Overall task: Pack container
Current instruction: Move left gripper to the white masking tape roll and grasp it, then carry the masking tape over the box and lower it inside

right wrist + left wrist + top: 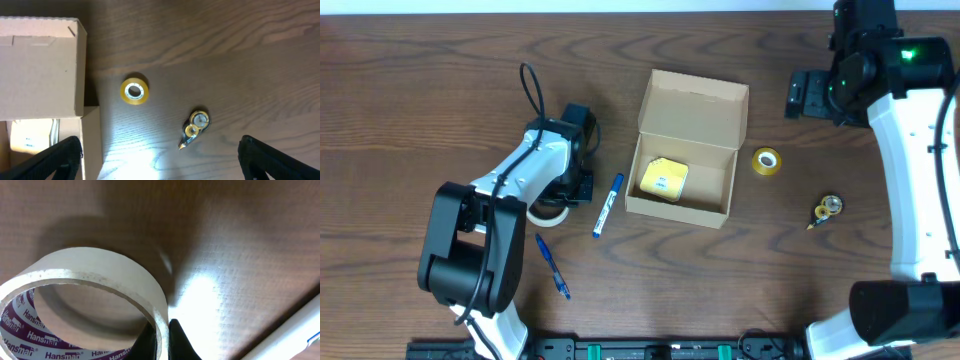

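at the middle of the table (440, 80), mouth up: the container (677, 213), hinged flap standing open along the far edge. holds a yellow block (663, 178) in its left half; shows bare cardboard in the right half. runs long side to side across the table, skewed a little.

just left of it, apart from the wall: a blue marker (608, 205), lying roughly near to far. left again: the tape roll (95, 280), white, just off the wood, purple print inside the core. straddled at its wall by the left gripper (161, 342), one finger inside the ring and one outside, closed to a sliver with the wall between, seemingly pinching it. just lifted, to judge by the roll's shadow lying apart from it on the wood.

puts the container to the right of those jaws and slightly farther out, with the marker in between. calls, probably, for a lift clear of the marker, a sweep to the right, and a drop into the bare right half, past the block. risks clipping the box's left wall if carried low.

far right, held high: the right gripper (160, 165), fingers spread wide at the frame's lower corners, nothing between them. looks down on a small yellow tape ring (134, 91) just right of the box and a yellow-and-silver gadget (192, 127) nearer in. sits about as close to the box as the left, but empty; makes the left, with its load in the jaws, the likelier carrier. also there, near left: a blue pen (553, 265).
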Motion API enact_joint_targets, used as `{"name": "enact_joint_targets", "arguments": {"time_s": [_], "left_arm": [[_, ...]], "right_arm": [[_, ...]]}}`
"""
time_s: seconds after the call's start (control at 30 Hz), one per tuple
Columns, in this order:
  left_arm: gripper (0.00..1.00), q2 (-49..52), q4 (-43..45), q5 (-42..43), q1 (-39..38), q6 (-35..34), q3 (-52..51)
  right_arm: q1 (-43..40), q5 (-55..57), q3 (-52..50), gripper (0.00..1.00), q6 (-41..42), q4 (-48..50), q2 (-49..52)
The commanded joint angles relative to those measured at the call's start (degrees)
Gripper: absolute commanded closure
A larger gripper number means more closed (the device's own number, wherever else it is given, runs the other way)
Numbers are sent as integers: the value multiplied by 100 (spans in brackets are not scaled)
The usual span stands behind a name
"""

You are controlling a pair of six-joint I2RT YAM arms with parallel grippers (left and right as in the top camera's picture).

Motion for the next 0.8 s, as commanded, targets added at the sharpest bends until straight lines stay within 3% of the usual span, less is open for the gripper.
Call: {"name": "enact_joint_targets", "arguments": {"time_s": [0.0, 0.4, 0.77], "left_arm": [[94, 48, -236, -103, 20, -42, 481], [94, 48, -1965, -442, -295, 229, 3296], [94, 48, -1762, -570, -2026, 282, 3836]], "right_arm": [[-188, 168, 114, 1, 9, 87, -103], [-925, -94, 111, 1, -55, 118, -94], [-922, -94, 111, 1, -55, 131, -94]]}}
